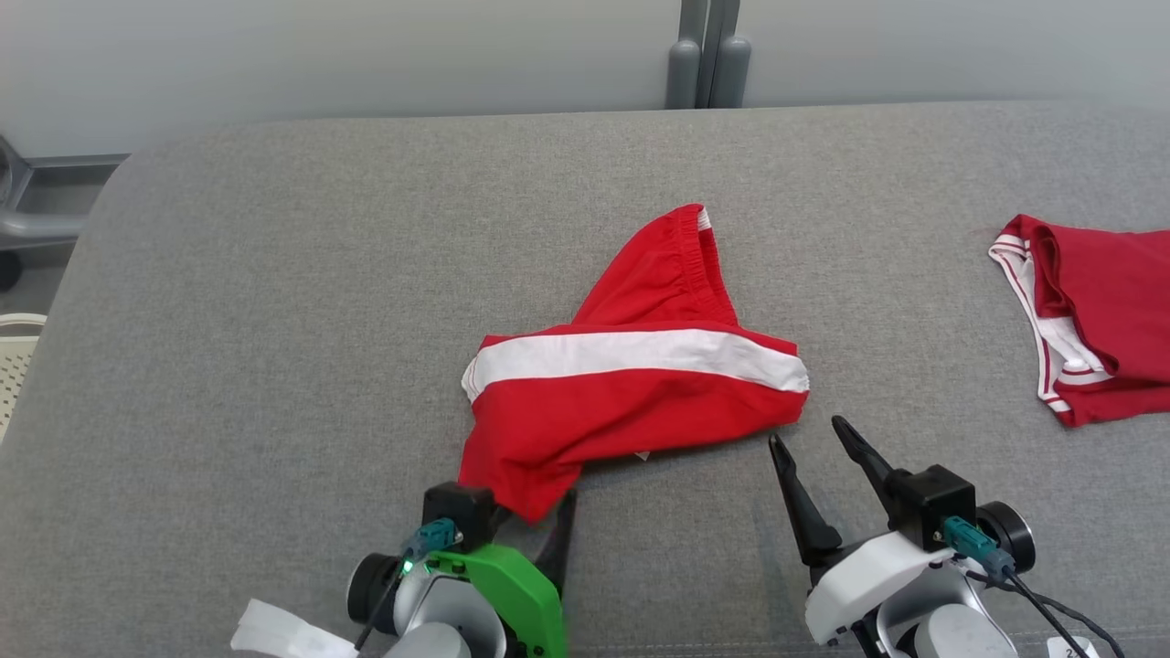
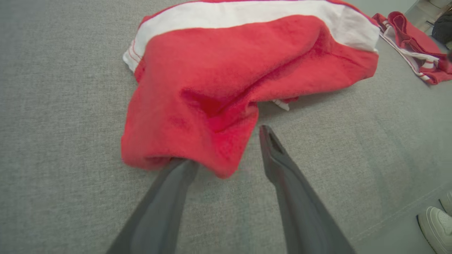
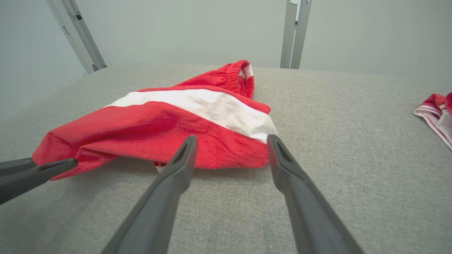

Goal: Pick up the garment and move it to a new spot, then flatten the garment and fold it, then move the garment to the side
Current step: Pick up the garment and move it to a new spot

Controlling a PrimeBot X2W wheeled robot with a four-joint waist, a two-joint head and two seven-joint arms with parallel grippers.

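Head view: high, angled down on grey padded surface [image 1: 274,274]. Wrist views: low, close, facing the red garment [image 2: 226,70], shared by all three.

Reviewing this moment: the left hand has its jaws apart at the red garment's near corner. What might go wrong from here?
1. The garment has its corner draped over one finger of the open left hand; pulling back may drag and rumple the cloth.
2. It lies bunched, waistband sticking out behind; folding now would likely trap creases.
3. A second red garment lies to the right on the grey table; setting this one aside there risks overlap.
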